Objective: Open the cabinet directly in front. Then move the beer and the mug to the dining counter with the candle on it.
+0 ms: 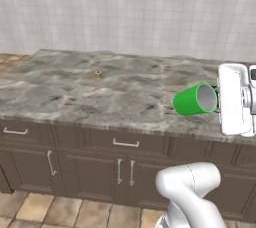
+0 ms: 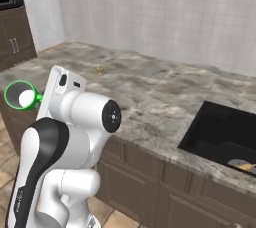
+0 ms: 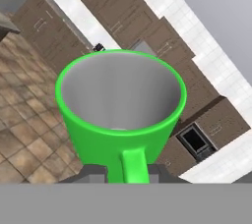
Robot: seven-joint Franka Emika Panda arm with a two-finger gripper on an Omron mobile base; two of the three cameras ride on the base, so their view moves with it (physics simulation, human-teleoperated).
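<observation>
Surface (image 1: 75,89) long and wide, grey-brown marbled stone; front edge runs over dark drawers (image 1: 125,143), tiled wall (image 1: 125,7) at the back. Broad bare stretch between candle (image 1: 98,74) and the near edge. Black sink (image 2: 225,132) cut into the surface, well apart from the candle.

Mug (image 1: 195,99) bright green, grey inside, tipped on its side in the air above the surface's front part, mouth turned toward the tool (image 3: 123,169). Tool clamped narrow on the mug's handle (image 3: 134,165); fingers (image 3: 93,171) flank it in the hand view.

Candle tiny, yellowish-tan, toward the back, well apart from the mug.
</observation>
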